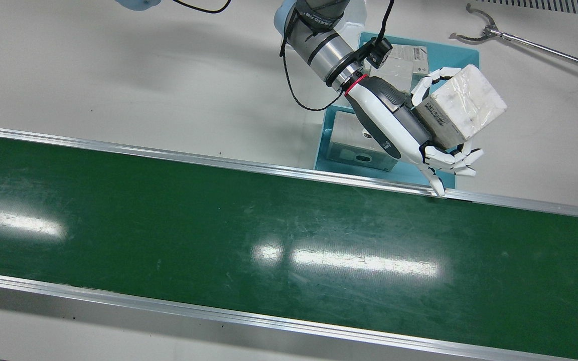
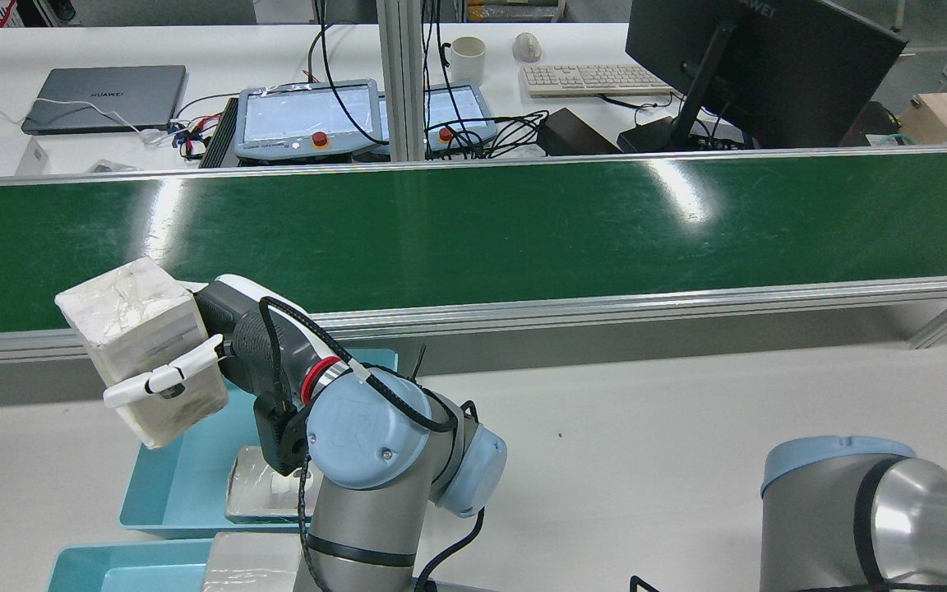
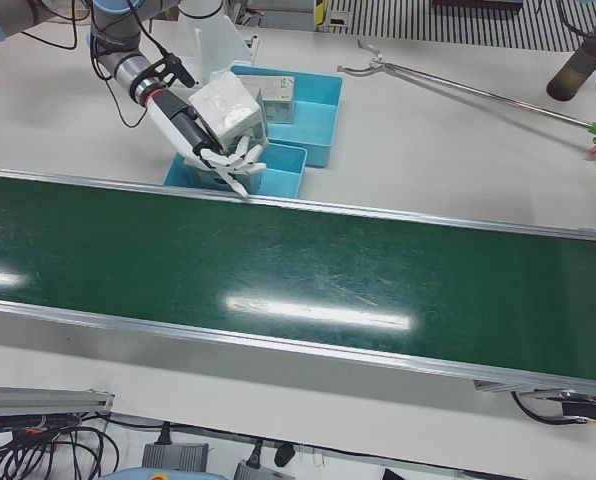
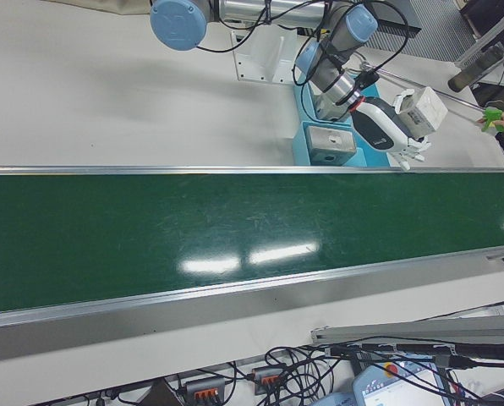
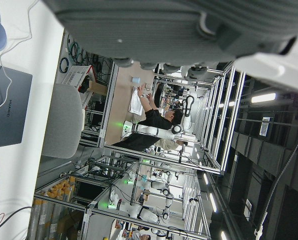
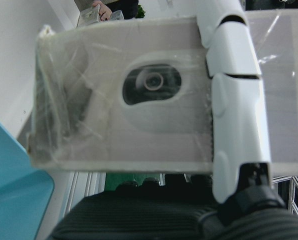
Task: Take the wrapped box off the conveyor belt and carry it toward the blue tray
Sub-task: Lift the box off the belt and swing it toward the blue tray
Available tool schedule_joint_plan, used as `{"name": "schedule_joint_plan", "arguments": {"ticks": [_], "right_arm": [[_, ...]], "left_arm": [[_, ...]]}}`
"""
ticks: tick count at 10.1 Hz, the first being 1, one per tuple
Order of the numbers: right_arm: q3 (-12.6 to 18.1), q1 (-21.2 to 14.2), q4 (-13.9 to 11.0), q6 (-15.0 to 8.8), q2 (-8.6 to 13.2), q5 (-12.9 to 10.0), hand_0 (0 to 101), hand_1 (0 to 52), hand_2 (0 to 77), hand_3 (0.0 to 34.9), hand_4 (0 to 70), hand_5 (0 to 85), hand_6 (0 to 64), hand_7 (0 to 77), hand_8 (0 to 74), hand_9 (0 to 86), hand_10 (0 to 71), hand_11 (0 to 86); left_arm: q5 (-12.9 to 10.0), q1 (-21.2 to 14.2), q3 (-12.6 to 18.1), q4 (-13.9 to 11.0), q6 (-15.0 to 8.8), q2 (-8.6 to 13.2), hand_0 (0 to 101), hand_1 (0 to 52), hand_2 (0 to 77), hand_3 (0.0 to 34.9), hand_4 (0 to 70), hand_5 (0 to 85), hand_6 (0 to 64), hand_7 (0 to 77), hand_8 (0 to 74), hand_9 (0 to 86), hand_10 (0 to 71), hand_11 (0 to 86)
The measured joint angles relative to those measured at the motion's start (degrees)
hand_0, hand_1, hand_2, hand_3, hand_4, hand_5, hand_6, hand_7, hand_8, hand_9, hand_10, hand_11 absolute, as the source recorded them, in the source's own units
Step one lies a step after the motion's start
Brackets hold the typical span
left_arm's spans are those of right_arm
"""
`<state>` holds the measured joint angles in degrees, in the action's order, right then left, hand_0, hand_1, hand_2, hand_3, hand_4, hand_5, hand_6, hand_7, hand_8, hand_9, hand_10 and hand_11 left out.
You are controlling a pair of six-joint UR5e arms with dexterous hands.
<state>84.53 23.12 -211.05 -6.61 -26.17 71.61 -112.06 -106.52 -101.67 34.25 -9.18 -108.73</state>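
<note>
Right hand point(image 1: 422, 138): fingers wrapped around wrapped box point(image 1: 462, 108), held aloft, tilted, clear of conveyor belt point(image 1: 269, 240). Blue tray point(image 1: 399, 173): directly beneath hand, holding other wrapped boxes. Left hand: empty; whether open or closed cannot be told.

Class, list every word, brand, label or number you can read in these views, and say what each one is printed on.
"HUAWEI": lid of the grey laptop behind the belt.
"HUAWEI", only partly in frame: top back edge of the black monitor.
Printed label on the wrapped box held by the right robot hand: too small to read.
Lettering on the arm's wrist: blurred.
</note>
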Motion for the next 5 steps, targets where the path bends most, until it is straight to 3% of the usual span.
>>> {"name": "schedule_joint_plan", "arguments": {"ticks": [1,2,3,4,5], "right_arm": [[0.08,0.0,-0.02,0.21,0.34,0.32,50,20.7,15.3,0.0,14.7,44.7,4.4,6.5,0.0,1.6,0.0,1.6],[0.29,0.0,-0.07,0.43,0.64,0.54,49,21.8,12.0,0.0,17.5,35.5,6.5,11.4,0.0,1.6,0.0,1.6],[0.58,0.0,-0.1,0.56,0.81,0.63,50,13.6,1.6,0.0,14.7,14.2,7.1,12.0,0.0,1.1,0.0,1.1],[1.0,0.0,-0.15,0.64,0.89,0.65,50,10.4,1.1,0.0,14.2,22.4,7.1,12.0,0.0,1.1,0.0,1.1],[1.58,0.01,-0.19,0.71,0.86,0.65,50,10.9,1.6,0.0,14.2,21.8,7.1,12.0,0.0,1.1,0.0,1.1]], "left_arm": [[0.0,0.0,0.0,0.0,0.0,0.0,0,0.0,1.1,0.0,0.0,1.1,0.0,0.5,0.5,0.5,0.5,0.5],[0.0,0.0,0.0,0.0,0.0,0.0,0,0.0,1.1,0.0,0.0,1.1,0.0,0.5,0.5,0.5,0.5,0.5],[0.0,0.0,0.0,0.0,0.0,0.0,0,0.0,1.1,0.0,0.0,1.1,0.5,0.5,0.5,0.5,0.5,0.5],[0.0,0.0,0.0,0.0,0.0,0.0,0,0.0,1.1,0.0,0.0,1.1,0.5,0.5,0.5,0.5,0.5,0.5],[0.0,0.0,0.0,0.0,0.0,0.0,0,0.0,1.1,0.0,0.0,1.1,0.5,0.5,0.5,0.0,0.5,0.5]]}}
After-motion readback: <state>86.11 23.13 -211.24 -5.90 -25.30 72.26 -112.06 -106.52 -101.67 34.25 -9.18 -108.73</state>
